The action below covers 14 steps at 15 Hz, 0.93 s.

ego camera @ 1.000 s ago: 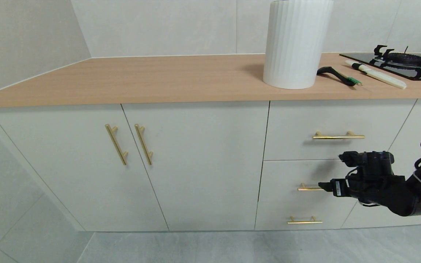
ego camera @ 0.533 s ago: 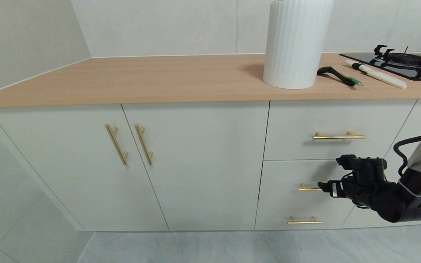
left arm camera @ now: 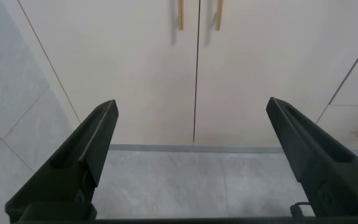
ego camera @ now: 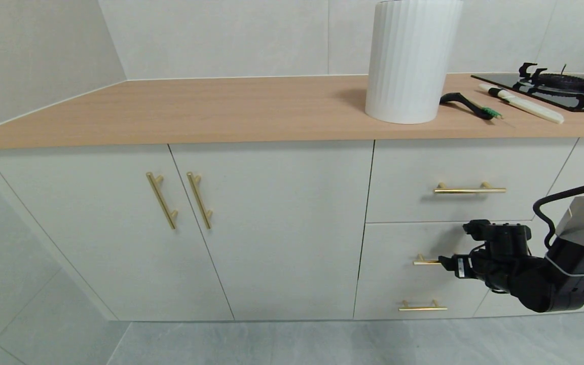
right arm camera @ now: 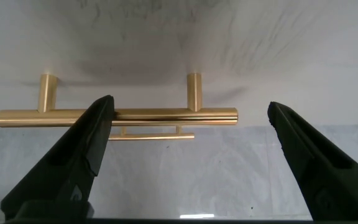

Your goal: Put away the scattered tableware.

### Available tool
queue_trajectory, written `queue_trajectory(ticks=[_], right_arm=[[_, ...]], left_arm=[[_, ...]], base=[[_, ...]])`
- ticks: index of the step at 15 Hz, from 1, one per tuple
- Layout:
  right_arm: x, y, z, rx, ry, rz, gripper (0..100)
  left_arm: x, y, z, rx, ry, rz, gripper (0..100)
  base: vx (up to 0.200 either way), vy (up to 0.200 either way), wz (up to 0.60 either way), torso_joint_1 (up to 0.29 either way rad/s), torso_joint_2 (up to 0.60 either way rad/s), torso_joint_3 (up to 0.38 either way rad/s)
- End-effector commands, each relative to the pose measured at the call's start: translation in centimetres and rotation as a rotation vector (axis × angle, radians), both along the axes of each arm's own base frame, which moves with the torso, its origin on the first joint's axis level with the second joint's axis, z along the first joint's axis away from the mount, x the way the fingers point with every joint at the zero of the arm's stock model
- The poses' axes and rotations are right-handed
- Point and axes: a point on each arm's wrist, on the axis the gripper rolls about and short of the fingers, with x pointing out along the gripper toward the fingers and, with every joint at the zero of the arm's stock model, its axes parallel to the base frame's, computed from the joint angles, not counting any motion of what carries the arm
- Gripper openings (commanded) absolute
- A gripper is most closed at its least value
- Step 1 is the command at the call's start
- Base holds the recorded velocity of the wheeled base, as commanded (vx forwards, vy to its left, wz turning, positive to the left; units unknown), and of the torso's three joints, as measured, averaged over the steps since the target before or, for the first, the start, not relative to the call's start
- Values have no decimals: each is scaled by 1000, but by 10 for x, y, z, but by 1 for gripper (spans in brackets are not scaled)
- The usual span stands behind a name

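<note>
On the wooden counter lie a black-handled utensil with a green tip (ego camera: 470, 106) and a long white knife (ego camera: 524, 104), both to the right of a tall white ribbed container (ego camera: 410, 62). My right gripper (ego camera: 446, 261) is low in front of the drawers, right at the gold handle of the middle drawer (ego camera: 425, 261). In the right wrist view that handle (right arm camera: 143, 114) runs across between the open fingers (right arm camera: 84, 155) of the right gripper (right arm camera: 188, 107). My left gripper (left arm camera: 190, 106) is open with nothing in it, facing the cabinet doors (left arm camera: 197, 68) above the floor.
A gas hob (ego camera: 563, 83) sits at the counter's right end. The top drawer handle (ego camera: 469, 190) and bottom drawer handle (ego camera: 422, 307) are above and below the gripper. Two gold door handles (ego camera: 180, 200) are on the left cabinet. Grey tiled floor (ego camera: 271, 344) lies below.
The right gripper has crept a little left, closer to the middle drawer handle, while the arm's elbow has sunk a little. Nothing on the counter has moved.
</note>
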Motion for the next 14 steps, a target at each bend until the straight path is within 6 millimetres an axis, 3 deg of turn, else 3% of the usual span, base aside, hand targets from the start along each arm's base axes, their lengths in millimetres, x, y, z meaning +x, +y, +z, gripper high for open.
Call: queue_trajectory(ticks=[1,7,10,11,13,14], right_arm=[[-2,0,0,-3,15,2,100],[-18,-3,24,17,117,46,100],[-45,-3,81,1,80,80,100],[-65,-2,118,19,64,111,100],[-97,2,171,60,21,173,100],[-106,6,183,67,0,187,100]], left_arm=[[0,0,0,0,1,0,100],[0,0,0,0,1,2,100],[0,0,0,0,1,2,100],[0,0,0,0,1,2,100],[0,0,0,0,1,2,100],[0,0,0,0,1,2,100]], base=[[0,0,0,0,0,0],[0,0,0,0,0,0],[0,0,0,0,0,0],[0,0,0,0,0,0],[0,0,0,0,0,0],[0,0,0,0,0,0]])
